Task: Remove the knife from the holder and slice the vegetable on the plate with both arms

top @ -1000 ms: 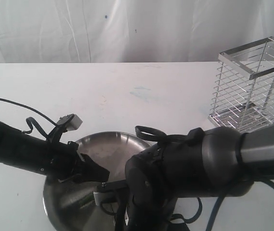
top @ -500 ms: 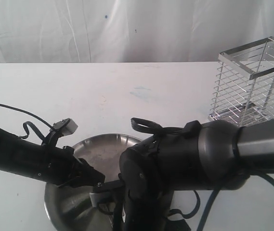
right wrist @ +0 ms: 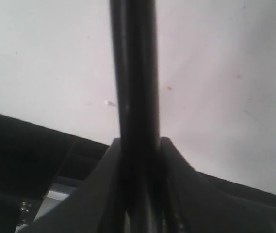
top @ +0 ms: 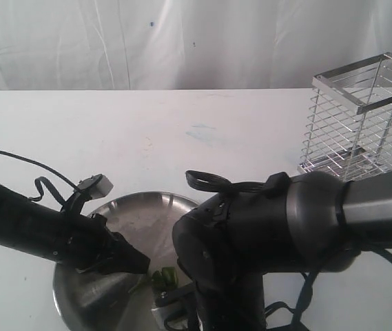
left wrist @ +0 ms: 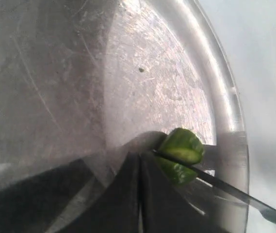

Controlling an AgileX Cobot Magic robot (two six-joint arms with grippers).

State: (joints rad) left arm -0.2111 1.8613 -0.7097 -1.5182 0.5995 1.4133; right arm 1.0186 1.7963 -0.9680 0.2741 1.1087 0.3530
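The plate [top: 140,214] lies at the table's near edge, half hidden by both arms. On it lies the green vegetable [top: 162,278], which the left wrist view shows as a cut chunk [left wrist: 182,144] near the plate's [left wrist: 128,73] rim. The knife's dark blade [left wrist: 225,187] runs through it, with one green piece on each side. My left gripper [left wrist: 140,154] is shut, its tips [top: 140,264] right against the vegetable. My right gripper [right wrist: 140,145] is shut on the knife's black handle [right wrist: 135,73]. The right arm's [top: 264,248] bulk hides this gripper in the exterior view.
The chrome wire holder [top: 361,131] stands at the back right with nothing showing in it. White tabletop [top: 182,131] stretches behind the plate, up to a white curtain backdrop. A cable [top: 16,157] trails from the left arm.
The right arm has moved toward the near side of the plate. The left gripper's tip has slid nearer. The green vegetable now shows beside it in the exterior view.
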